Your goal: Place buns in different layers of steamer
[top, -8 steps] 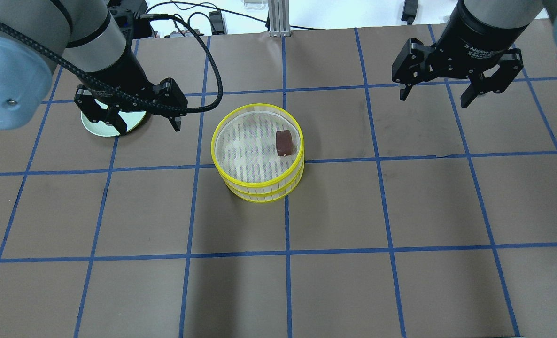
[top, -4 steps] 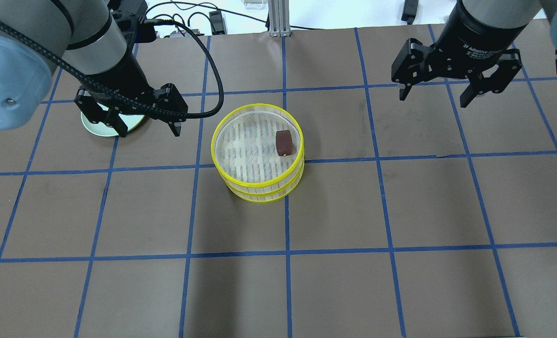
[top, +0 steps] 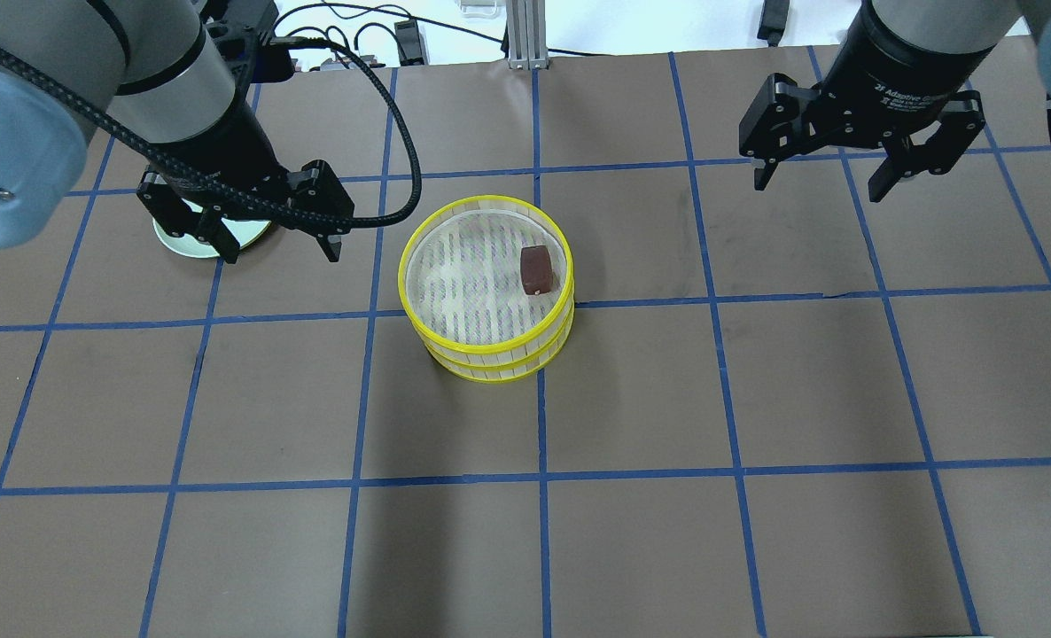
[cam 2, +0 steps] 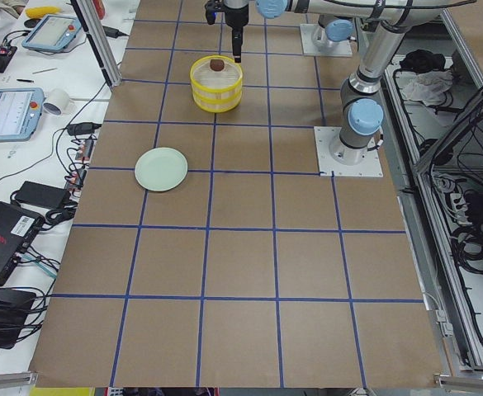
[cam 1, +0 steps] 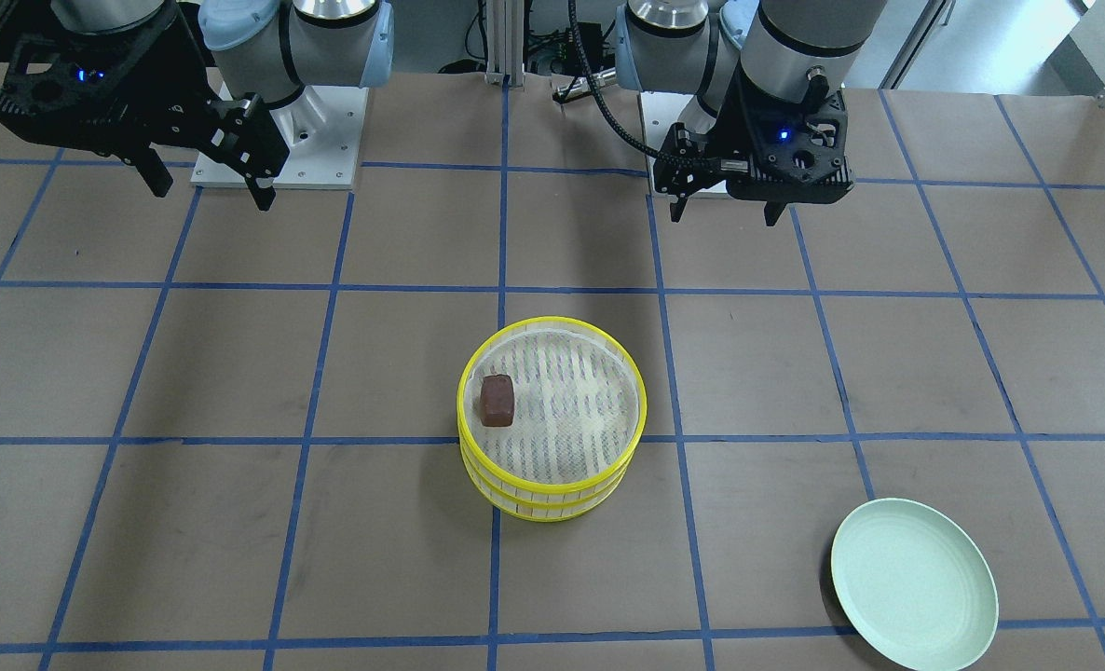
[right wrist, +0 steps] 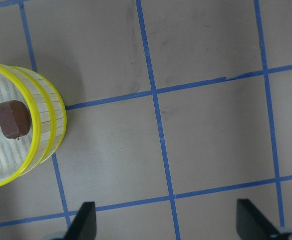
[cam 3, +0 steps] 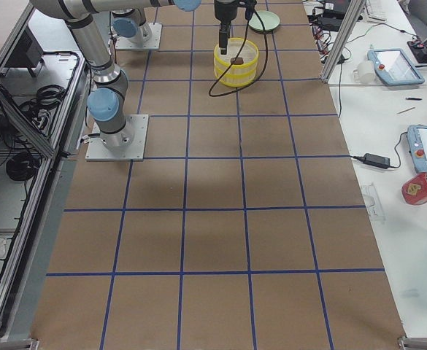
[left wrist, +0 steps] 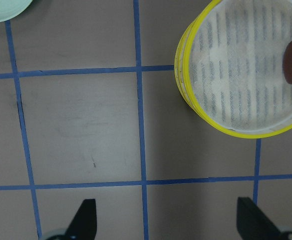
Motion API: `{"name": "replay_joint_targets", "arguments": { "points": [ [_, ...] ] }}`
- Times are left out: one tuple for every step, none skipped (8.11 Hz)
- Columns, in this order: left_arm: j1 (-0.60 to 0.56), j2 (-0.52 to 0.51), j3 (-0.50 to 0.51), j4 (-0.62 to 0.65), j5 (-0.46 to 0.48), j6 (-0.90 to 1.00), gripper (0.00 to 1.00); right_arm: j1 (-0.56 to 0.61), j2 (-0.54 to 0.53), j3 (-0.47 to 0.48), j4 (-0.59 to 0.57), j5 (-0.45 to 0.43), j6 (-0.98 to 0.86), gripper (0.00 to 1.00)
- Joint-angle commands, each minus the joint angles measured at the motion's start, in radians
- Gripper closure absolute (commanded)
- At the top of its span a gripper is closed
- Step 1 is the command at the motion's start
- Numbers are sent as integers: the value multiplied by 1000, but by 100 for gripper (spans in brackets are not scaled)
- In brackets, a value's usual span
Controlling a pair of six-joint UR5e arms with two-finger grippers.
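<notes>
Two yellow-rimmed steamer trays (top: 487,353) are stacked at the table's middle. The dark reddish-brown bun (top: 535,269) lies on the top tray's mesh floor, by its right rim; it also shows in the front view (cam 1: 497,401). The cream-yellow bun is hidden or out of view. My left gripper (top: 282,252) is open and empty, held above the table left of the stack (left wrist: 185,90). My right gripper (top: 818,188) is open and empty, far to the right of the stack (right wrist: 48,125) and behind it.
A pale mint-green plate (cam 1: 914,582) lies empty at the left, partly hidden under my left wrist in the overhead view (top: 175,241). Blue tape lines cross the brown table. Cables and an aluminium post stand beyond the far edge.
My left arm has shifted slightly, its gripper still open beside the plate. The right gripper, the steamer stack and the brown bun have not moved.
</notes>
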State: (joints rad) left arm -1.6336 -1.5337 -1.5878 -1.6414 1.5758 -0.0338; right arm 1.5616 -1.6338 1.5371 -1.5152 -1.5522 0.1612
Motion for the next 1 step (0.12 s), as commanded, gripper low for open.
{"name": "replay_joint_targets", "arguments": {
  "points": [
    [0,4,-1,-12,-2,0,0,0,2,0,0,0,-5,0]
  ]
}}
